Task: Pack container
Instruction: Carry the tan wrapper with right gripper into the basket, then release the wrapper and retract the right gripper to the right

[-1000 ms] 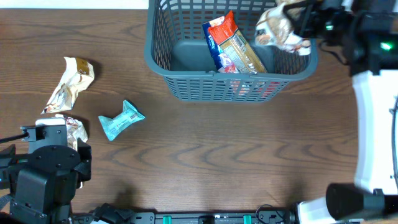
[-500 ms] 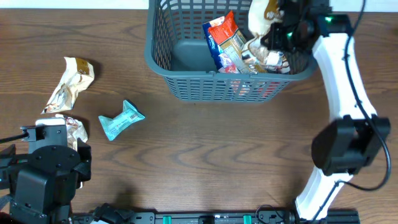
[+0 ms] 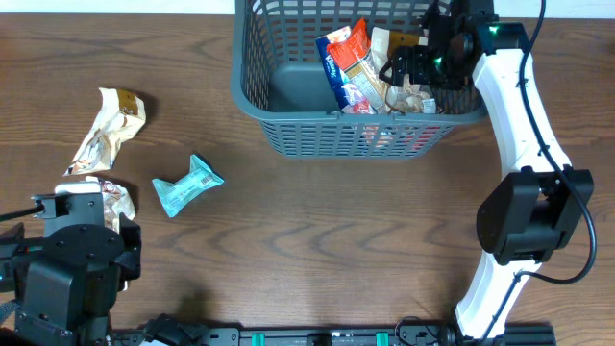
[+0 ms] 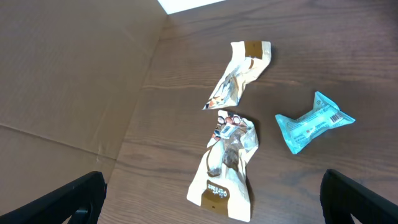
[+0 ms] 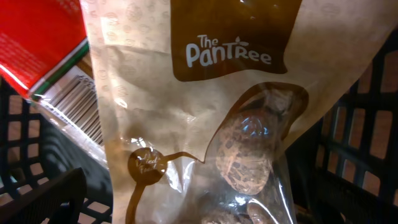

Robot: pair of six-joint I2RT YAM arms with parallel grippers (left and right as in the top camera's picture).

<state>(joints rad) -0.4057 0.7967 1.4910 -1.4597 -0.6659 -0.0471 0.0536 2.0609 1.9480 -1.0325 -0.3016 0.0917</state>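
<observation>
From above, the container [image 3: 356, 136] sits at the far edge of the brown table [image 3: 336, 240], right of the middle. A red packet [image 3: 346, 60] leans inside it. The right gripper [image 3: 423, 60] is down inside the container too, next to a tan cookie bag [image 3: 396, 77]. The left gripper [image 3: 72, 204] is low on the left, over a small cookie packet [image 3: 117, 200]. A crumpled cream packet [image 3: 110, 125] and a blue packet [image 3: 188, 184] lie near it.

From the left wrist, the two fingers [image 4: 68, 198] are spread wide and hold nothing. All three packets lie flat on the table.

From the right wrist, the tan cookie bag fills almost the whole picture (it says "The Pantree" on top). Dark container walls show behind it. Only one dark finger [image 5: 46, 199] shows, but this gripper is open and is not pinching the bag.
</observation>
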